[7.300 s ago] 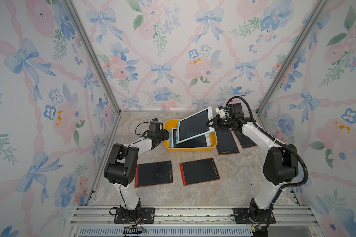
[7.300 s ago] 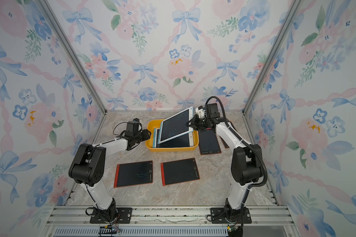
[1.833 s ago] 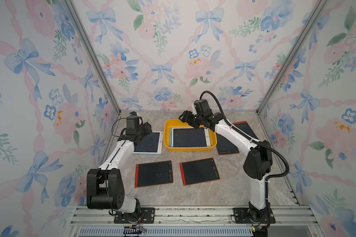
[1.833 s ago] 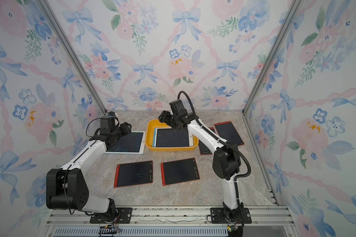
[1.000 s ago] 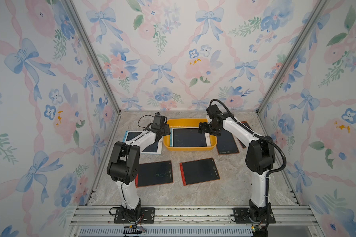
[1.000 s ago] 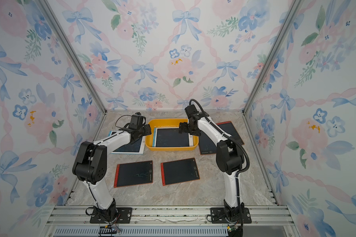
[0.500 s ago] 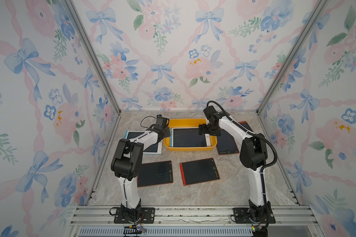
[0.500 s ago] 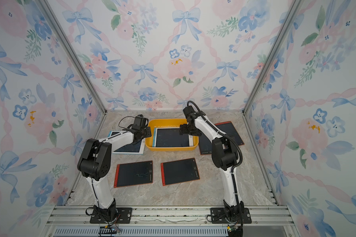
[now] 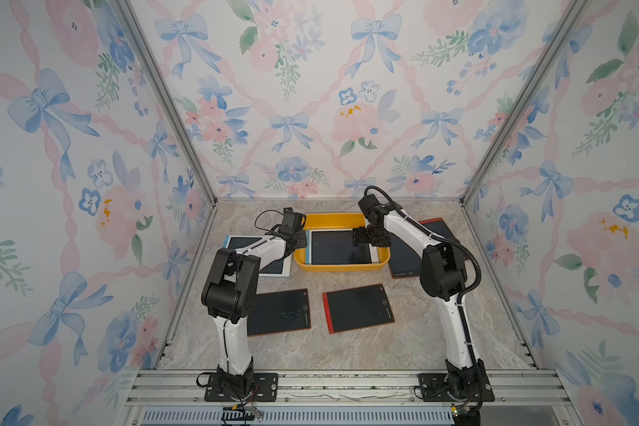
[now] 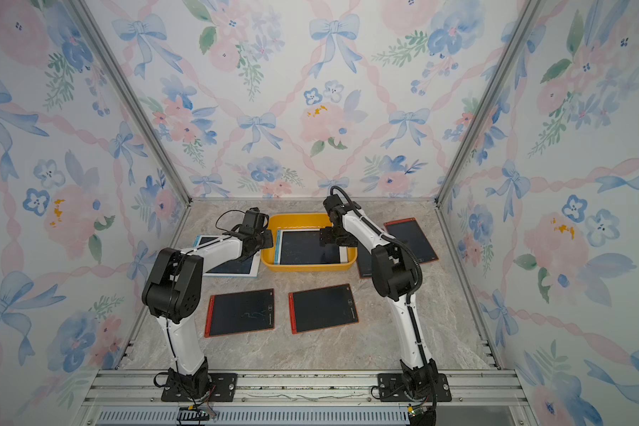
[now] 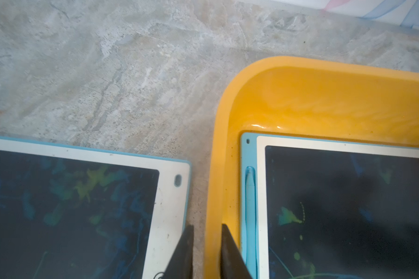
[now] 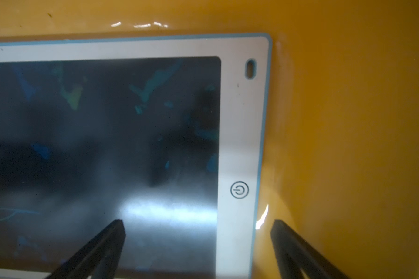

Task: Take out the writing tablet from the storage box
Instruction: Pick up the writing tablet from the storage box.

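Six tablets showed in all: one in the box, five on the bench. The left gripper (image 11: 207, 241) was clenched across the box (image 11: 300, 101) rim, one finger outside the wall and one inside. Just past the inner finger lay the tablet (image 11: 348, 205), flat on the box floor. Its blue edge with the stylus (image 11: 250, 193) sat almost against the wall, leaving little room there.

Just past the outer finger lay a second blue tablet (image 11: 70, 205), with only a thin strip of bench (image 11: 107, 72) between its edge and the box.

The right gripper (image 12: 198, 232) hung released and wide over the boxed tablet's opposite edge. One finger stood above the screen. The other stood beyond the white border, above a bare yellow strip between tablet edge and wall. Whether either finger touched could not be told.

A red tablet (image 9: 279, 311) and a second red tablet (image 9: 358, 308) lay well apart from both grippers, toward the arm bases, with open bench around them. Outward of the right gripper, past the box wall, lay a dark tablet (image 9: 403, 262), partly under the arm, and a third red tablet (image 10: 412, 239).
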